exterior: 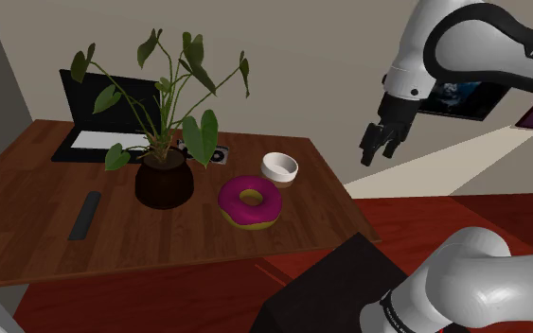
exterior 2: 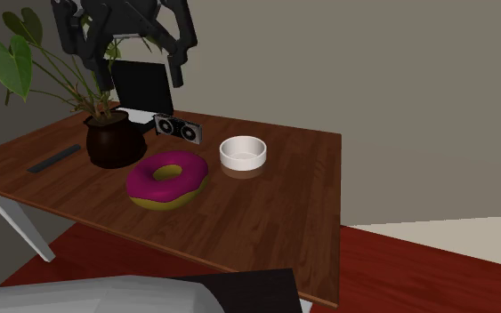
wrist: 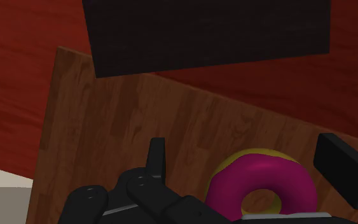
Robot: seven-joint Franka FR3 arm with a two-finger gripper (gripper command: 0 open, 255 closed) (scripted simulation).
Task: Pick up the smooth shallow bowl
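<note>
The gripper (exterior: 379,151) hangs high in the air, well apart from the white bowl (exterior: 279,168). Its fingers stand wide apart and hold nothing, likely ready to grab the rim. The bowl sits on the brown table (exterior: 27,189). A pink doughnut (exterior: 249,201) lies just beside it and a leafy plant (exterior: 165,180) stands near, so they may crowd the way down.

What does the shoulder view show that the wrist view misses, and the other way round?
Shoulder view, not the wrist view: the white bowl, the potted plant, the laptop, a dark remote-like bar and the white arm. Wrist view, not the shoulder view: no extra object, just a close look down between the open fingers of the gripper. Both: the gripper, the pink doughnut, the wooden table, the black stand and the red floor.
</note>
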